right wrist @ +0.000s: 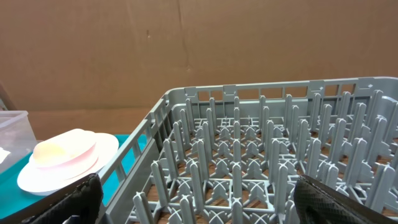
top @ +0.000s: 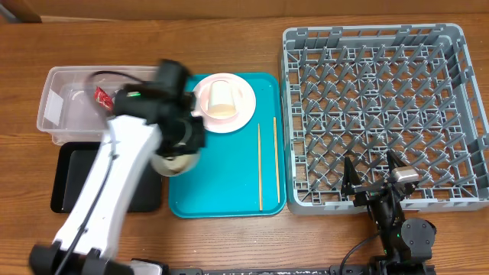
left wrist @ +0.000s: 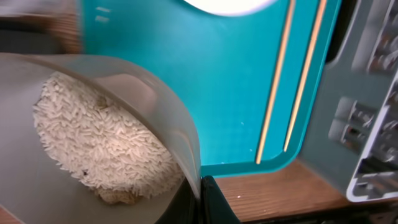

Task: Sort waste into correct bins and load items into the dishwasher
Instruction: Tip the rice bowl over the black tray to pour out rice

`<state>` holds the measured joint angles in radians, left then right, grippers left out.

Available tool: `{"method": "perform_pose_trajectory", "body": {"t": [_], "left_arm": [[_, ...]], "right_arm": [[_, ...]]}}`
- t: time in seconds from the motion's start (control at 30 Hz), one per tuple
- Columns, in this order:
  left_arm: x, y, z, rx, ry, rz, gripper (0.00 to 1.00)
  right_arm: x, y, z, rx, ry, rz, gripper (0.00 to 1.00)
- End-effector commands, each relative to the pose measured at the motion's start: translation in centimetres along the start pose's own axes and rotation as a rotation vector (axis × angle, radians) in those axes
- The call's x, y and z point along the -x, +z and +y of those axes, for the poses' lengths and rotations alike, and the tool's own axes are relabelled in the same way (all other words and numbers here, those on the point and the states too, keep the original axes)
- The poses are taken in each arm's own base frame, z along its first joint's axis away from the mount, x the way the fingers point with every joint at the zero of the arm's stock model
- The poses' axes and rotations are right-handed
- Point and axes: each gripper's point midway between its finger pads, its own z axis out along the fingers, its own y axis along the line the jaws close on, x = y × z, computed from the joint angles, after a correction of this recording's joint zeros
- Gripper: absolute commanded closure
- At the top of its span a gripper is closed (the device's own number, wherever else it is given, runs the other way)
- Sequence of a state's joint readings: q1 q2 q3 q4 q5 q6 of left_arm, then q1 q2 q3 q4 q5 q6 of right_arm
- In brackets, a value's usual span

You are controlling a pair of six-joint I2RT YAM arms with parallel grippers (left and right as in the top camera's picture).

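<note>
With left gripper [left wrist: 200,198] clamped on bowl [left wrist: 143,93] rim and right gripper [top: 374,174] spread wide, carry level, tip rice [left wrist: 99,143] slowly over black tray [top: 72,179] at tabletop's front-left.

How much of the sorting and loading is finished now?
Done: the red wrapper lies in the clear tub. In hand: the left end effector grips the bowl of rice. Left: dumping the rice, then loading bowl, plate, cup and chopsticks into the empty dish rack.

Wooden table [top: 191,42]; seemingly cardboard wall [right wrist: 186,50] behind.
</note>
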<state>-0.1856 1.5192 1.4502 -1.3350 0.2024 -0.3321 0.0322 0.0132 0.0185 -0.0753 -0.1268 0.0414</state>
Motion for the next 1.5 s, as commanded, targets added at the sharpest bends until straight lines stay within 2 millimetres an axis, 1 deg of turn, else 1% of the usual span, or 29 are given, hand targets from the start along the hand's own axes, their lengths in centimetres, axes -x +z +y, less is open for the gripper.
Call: {"method": "perform_pose_trajectory", "body": {"t": [0.0,0.07,0.13,0.23,0.3,0.33,0.43,0.47,0.6,0.63,0.67,0.7,0.73,0.8,1.1,1.2,1.4,1.47], "left_arm": [[1.4,-3.1,3.5,-0.047,-0.054,-0.088,0.96],[1.8,-3.8,4.9,-0.137,-0.084,-0.097,0.96],[2.0,-4.1,5.7,-0.247,-0.105,-0.107,0.96],[2.0,-4.3,8.2,-0.415,-0.182,-0.153,0.96],[2.0,-4.5,9.0,-0.506,-0.202,-0.189,0.96],[1.9,-4.7,9.4,-0.577,-0.210,-0.223,0.96],[1.7,-5.3,10.5,-0.707,-0.227,-0.314,0.96],[1.6,-5.7,11.4,-0.769,-0.248,-0.378,0.96],[1.1,-6.2,13.5,-0.882,-0.317,-0.520,0.96],[1.0,-6.3,13.9,-0.899,-0.328,-0.547,0.96],[0.8,-6.4,14.9,-0.918,-0.344,-0.611,0.96],[0.8,-6.3,15.4,-0.913,-0.351,-0.629,0.96],[0.8,-6.1,16.4,-0.901,-0.362,-0.660,0.96],[0.7,-6.0,17.1,-0.896,-0.387,-0.673,0.96],[1.4,-6.1,18.1,-0.868,-0.358,-0.720,0.96],[1.7,-5.8,18.7,-0.838,-0.353,-0.723,0.96],[2.0,-6.1,18.9,-0.877,-0.377,-0.732,0.96],[2.1,-6.2,18.9,-0.918,-0.425,-0.716,0.96]], "right_arm": [[-0.3,0.0,-0.1,-0.004,0.004,0.001,0.00],[-0.3,0.0,-0.1,-0.004,0.004,0.001,0.00],[-0.3,0.0,-0.1,-0.004,0.004,0.001,0.00],[-0.3,0.0,-0.1,-0.004,0.004,0.001,0.00],[-0.3,0.0,-0.1,-0.004,0.004,0.001,0.00],[-0.3,0.0,-0.1,-0.004,0.004,0.001,0.00],[-0.3,0.0,-0.1,-0.004,0.004,0.001,0.00],[-0.3,0.0,-0.1,-0.004,0.004,0.001,0.00],[-0.3,0.0,-0.1,-0.004,0.004,0.001,0.00],[-0.3,0.0,-0.1,-0.004,0.004,0.001,0.00],[-0.3,0.0,-0.1,-0.004,0.004,0.001,0.00],[-0.3,0.0,-0.1,-0.004,0.004,0.001,0.00],[-0.3,0.0,-0.1,-0.003,0.004,0.000,0.00],[-0.3,0.0,-0.1,-0.004,0.004,0.001,0.00],[-0.3,0.0,-0.1,-0.004,0.004,0.001,0.00],[-0.3,0.0,-0.1,-0.003,0.004,0.000,0.00],[-0.3,0.0,-0.1,-0.004,0.004,0.001,0.00],[-0.3,0.0,-0.1,-0.004,0.004,0.001,0.00]]}}
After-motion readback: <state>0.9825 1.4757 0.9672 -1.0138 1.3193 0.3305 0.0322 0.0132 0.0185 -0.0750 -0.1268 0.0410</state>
